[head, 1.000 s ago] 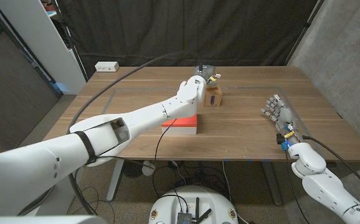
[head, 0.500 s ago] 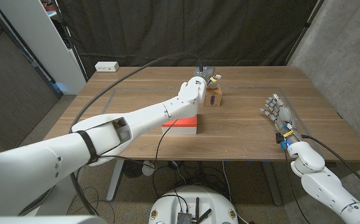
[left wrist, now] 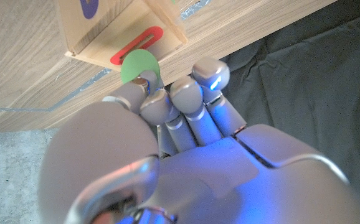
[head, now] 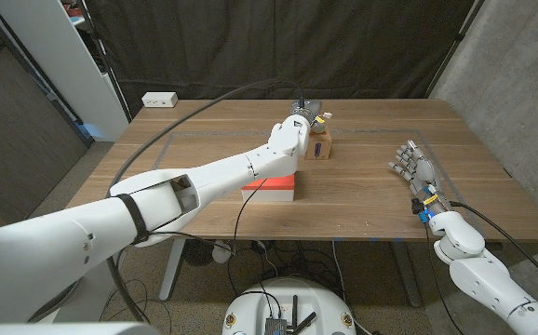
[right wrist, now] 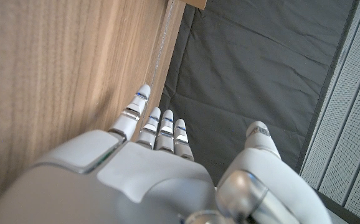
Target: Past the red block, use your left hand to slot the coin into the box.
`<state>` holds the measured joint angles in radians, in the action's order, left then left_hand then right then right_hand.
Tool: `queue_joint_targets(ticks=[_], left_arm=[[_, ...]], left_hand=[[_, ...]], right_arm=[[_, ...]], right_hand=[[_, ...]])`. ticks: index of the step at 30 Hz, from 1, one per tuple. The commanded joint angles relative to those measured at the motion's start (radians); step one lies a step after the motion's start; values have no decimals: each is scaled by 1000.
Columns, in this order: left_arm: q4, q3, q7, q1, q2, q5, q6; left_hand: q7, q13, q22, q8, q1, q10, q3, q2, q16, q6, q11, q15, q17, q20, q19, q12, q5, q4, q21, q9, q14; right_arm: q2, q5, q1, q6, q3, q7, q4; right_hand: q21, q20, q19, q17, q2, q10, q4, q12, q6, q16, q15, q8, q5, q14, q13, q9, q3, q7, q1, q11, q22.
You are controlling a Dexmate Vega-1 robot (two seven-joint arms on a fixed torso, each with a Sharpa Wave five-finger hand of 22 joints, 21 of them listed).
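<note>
coin at the slot, not in yet

wooden counter (head: 362, 200) in a curtained-off corner, black drapes behind and a grey wall panel off to the robot's right. a white power strip (head: 159, 99) sits at the far left corner of the counter, and there's faint tape outlining a rectangle on the wood.

progress-wise: the left arm is stretched right over the red block (head: 270, 187), so the "past the red block" bit looks done. the left hand (head: 299, 123) is at the box (head: 319, 145) just beyond it. the wrist view is the good one here: the green coin (left wrist: 139, 65) is pinched at the fingertips (left wrist: 157, 102), its edge right up against the red-rimmed slot (left wrist: 136, 45) on the box's face. i'd say it's lined up or nearly so, but most of the disc is outside the box. can't tell if the edge has actually entered the slot.

what's left, my guess: push it through and let go.

right hand (head: 416, 166) is parked well apart on the robot's right side of the counter, fingers spread, holding nothing.
</note>
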<state>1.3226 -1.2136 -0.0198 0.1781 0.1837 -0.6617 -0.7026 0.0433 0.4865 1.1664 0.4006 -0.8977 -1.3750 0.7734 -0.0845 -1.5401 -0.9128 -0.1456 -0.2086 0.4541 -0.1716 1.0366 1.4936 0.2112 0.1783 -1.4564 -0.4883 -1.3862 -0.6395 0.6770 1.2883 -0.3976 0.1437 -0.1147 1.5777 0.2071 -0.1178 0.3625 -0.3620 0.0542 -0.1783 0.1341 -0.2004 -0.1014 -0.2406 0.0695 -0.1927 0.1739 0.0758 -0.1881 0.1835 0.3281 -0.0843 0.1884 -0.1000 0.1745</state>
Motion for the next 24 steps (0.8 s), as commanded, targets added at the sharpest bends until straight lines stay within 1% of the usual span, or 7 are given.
queue_joint_targets(ticks=[1, 8, 10, 11, 24], left_arm=[[-4, -9, 1, -2, -11, 13, -17], [-2, -12, 6, -1, -17, 17, -36], [-2, -14, 7, -1, -18, 19, -40], [-5, -13, 10, 1, -20, 21, -42], [-35, -18, 33, 6, -36, 47, -52]], left_hand=[[57, 5, -3, 6, 5, -4, -2, 8, 0, -178, -8, -1, 1, -40, 16, 0, 5, 3, 6, -3, -4], [54, -1, -10, 9, 5, -9, -3, 11, 6, -183, -10, 0, -5, -40, 20, -4, 7, 3, 11, -3, -1], [53, 13, -7, 9, 6, -5, -1, 11, 1, -186, -12, -1, 0, -40, 20, 5, 8, 2, 10, 1, -7], [53, 0, -5, 8, 6, -9, 0, 10, -1, -188, -10, -1, 3, -40, 22, -4, 9, 2, 9, 5, -7], [52, 7, -11, 16, 3, -12, 1, 14, 0, -197, -17, -1, 0, -40, 26, -2, 12, 3, 13, 9, -11]], right_arm=[[-3, 3, -2, -2, 1, 7, -7], [-9, 7, -2, 3, 1, 13, -9], [-9, 10, -1, 6, 1, 13, -8], [-11, 10, -1, 7, 0, 14, -8], [-28, 18, 5, 29, -5, 16, 3]], right_hand=[[0, -4, 5, 0, 12, -9, 7, -4, -5, -4, -2, -4, 5, 8, -6, 2, 4, 3, 1, -3, 5], [0, -4, 5, 0, 12, -9, 7, -4, -5, -4, -2, -4, 5, 8, -6, 2, 4, 3, 1, -3, 5], [0, -4, 5, 0, 12, -9, 7, -4, -5, -4, -2, -4, 5, 8, -6, 2, 4, 3, 1, -3, 5], [0, -4, 5, 0, 12, -9, 7, -4, -5, -4, -2, -4, 5, 8, -6, 2, 4, 3, 1, -3, 5], [0, -4, 5, 0, 12, -9, 7, -4, -5, -4, -2, -4, 5, 8, -6, 2, 4, 3, 1, -3, 5]])
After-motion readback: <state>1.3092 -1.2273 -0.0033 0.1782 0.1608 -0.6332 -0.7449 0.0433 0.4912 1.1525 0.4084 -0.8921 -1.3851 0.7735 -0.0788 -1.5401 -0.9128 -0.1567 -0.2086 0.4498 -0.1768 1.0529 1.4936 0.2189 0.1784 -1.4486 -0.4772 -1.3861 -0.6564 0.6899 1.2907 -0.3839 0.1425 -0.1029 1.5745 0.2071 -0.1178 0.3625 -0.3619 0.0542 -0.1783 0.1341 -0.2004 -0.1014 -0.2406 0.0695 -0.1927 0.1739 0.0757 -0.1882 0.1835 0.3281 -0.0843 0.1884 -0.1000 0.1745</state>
